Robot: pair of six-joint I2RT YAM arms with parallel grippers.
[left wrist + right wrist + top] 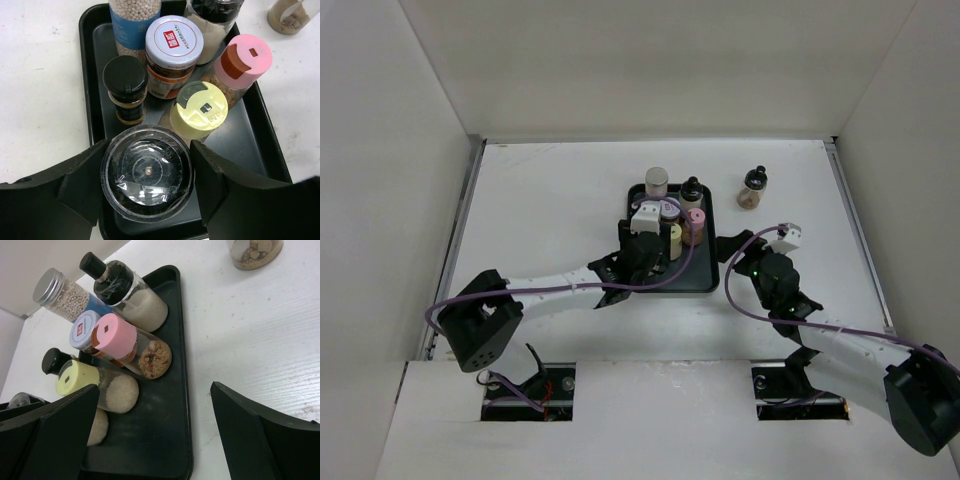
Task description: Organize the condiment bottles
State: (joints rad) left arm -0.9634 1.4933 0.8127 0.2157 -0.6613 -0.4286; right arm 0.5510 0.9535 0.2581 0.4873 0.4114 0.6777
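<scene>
Condiment bottles (694, 220) are packed on the black tray (245, 150), and one more is held at its near end.
The left hand (148, 160) is clamped on a clear-topped bottle (147, 182) over the tray's near end; I cannot tell whether its base rests on the tray. Just beyond it stand a yellow-capped bottle (199, 111) and a black-capped bottle (125, 80). Behind those are a white-lidded jar (174, 42) and a pink-capped bottle (245, 57), with two taller bottles at the far end. To do this step well, I would lower the bottle straight and upright, keep it off the yellow cap just beside it, and let go only once it sits flat. The right hand (154, 390) is spread wide and empty over the counter (260, 330). One last bottle (753, 187) stands on the counter beyond the tray's far right corner.
</scene>
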